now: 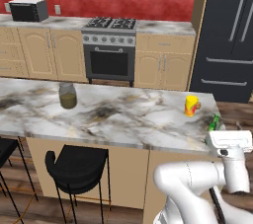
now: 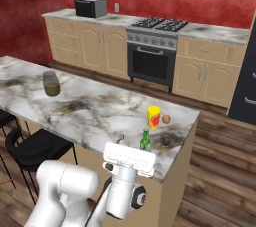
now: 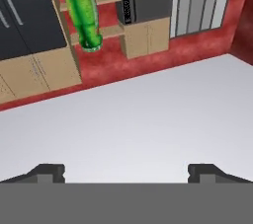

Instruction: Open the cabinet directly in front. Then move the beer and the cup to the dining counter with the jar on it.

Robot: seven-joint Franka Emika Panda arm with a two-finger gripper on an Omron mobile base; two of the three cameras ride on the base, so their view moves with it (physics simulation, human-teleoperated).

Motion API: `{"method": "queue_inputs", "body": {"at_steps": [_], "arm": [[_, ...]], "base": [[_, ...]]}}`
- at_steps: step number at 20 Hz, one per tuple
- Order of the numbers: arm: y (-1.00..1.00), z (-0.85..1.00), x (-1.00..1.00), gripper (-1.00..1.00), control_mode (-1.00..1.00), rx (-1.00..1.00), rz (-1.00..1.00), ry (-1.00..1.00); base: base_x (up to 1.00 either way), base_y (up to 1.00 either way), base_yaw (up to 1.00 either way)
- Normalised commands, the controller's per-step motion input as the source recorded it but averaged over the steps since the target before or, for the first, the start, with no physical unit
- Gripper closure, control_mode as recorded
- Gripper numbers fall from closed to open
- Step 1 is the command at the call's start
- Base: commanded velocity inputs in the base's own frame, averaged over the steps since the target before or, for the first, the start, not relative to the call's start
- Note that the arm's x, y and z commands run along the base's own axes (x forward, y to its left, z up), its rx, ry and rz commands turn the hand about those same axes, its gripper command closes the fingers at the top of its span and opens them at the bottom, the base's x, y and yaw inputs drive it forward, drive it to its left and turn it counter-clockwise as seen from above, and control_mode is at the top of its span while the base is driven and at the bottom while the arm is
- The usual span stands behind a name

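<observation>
The beer, a slim green bottle, stands upright near the right end of the dining counter, close to its front edge. My white hand sits just in front of the beer and hides its lower part. The hand view is rolled over, so the beer hangs from the top left there. My gripper is open, its fingertips wide apart and holding nothing. The yellow cup stands a little beyond the bottle. The jar rests far to the left. Cabinets are in view.
Black stools stand under the counter's front edge. Beyond the island are a stove, low tan cabinets and a dark fridge. A wood floor runs past the counter's right end.
</observation>
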Motion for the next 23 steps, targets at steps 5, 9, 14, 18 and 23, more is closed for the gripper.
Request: {"method": "queue_inputs", "body": {"at_steps": [5, 9, 14, 18, 23], "arm": [[-0.73, 0.64, -0.79, -1.0, -1.0, 0.0, 0.08, -0.28], [-0.7, 0.67, -0.92, -1.0, -1.0, 0.0, 0.07, -0.29], [-0.73, 0.47, -0.95, -1.0, -1.0, -0.1, 0.04, -0.18], [-0.67, 0.33, -0.93, -1.0, -1.0, -0.29, 0.0, -0.11], [-0.56, 0.31, -0.87, -1.0, -1.0, -0.45, 0.0, -0.1]], "base": [[0.0, 0.0, 0.0], [0.0, 0.0, 0.0], [0.0, 0.0, 0.0], [0.0, 0.0, 0.0], [0.0, 0.0, 0.0]]}}
